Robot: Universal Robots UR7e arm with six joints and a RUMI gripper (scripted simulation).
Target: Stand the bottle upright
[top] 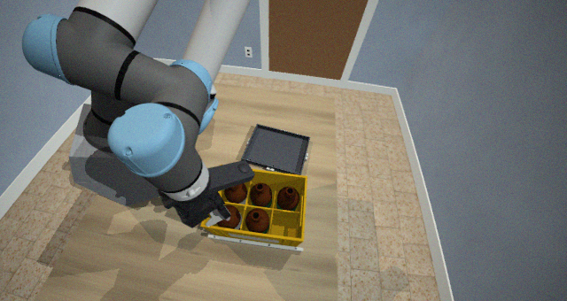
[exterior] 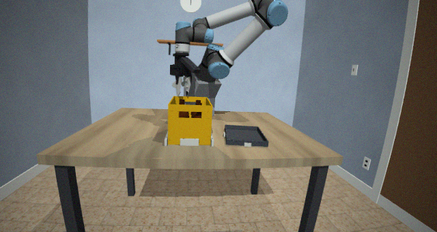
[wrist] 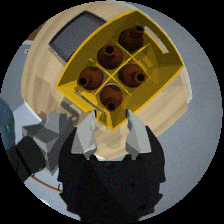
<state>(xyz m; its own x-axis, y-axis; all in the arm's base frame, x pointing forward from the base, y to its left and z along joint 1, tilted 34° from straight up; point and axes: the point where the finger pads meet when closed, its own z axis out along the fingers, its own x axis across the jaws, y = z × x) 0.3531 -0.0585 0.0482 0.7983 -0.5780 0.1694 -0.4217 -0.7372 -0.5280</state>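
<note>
The gripper [top: 220,218] [exterior: 182,95] [wrist: 111,109], partly open and holding nothing, hangs above the end of the crate [top: 278,240] [exterior: 190,129] [wrist: 159,95], where all five bottles stand. A crooked descent could snag the wall and tip it; similar necks invite a wrong pick.

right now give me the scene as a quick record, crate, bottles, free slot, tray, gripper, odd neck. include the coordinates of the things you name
crate: yellow crate [top: 305,208] [exterior: 189,129] [wrist: 172,75], upright on the table [top: 275,279] [exterior: 102,147]
bottles: five brown bottles, all in the crate
free_slot: one of six, in the corner farthest from the gripper, on the side away from the tray
tray: dark tray [top: 276,150] [exterior: 244,136] [wrist: 77,36], flat beside the crate, no bottle on it
gripper: gripper [top: 219,217] [exterior: 181,93] [wrist: 111,109], partly open above the crate's near end, holding nothing
odd_neck: cannot tell
</note>
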